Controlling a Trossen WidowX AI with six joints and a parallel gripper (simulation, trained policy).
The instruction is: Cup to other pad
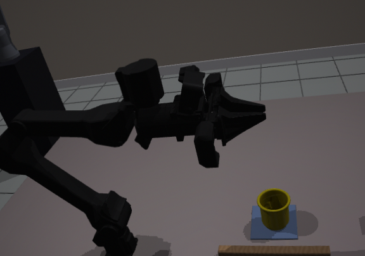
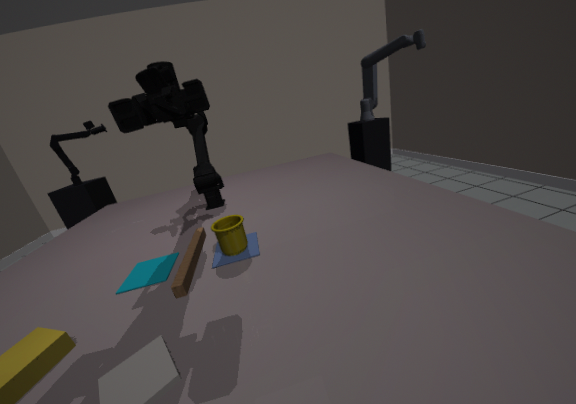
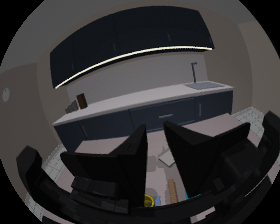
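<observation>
The yellow cup [image 1: 274, 218] [image 2: 232, 239] [image 3: 149, 201] stands upright on the blue pad [image 1: 257, 230] [image 2: 252, 244]. Dark shapes show inside its mouth in the top view; single marbles cannot be made out. The teal pad [image 2: 147, 274] lies bare across the wooden bar from the cup. My gripper [image 1: 265, 113] [image 3: 154, 126] is high above the table, well away from the cup, and points out level. Its fingers are nearly together with a thin gap at the tips and nothing between them.
The wooden bar [image 1: 274, 250] [image 2: 190, 264] [image 3: 172, 191] lies between the two pads. A yellow block [image 2: 35, 359] and a pale grey block [image 2: 140, 374] lie at the near left in the exterior view. Other arms on dark pedestals stand beyond the table.
</observation>
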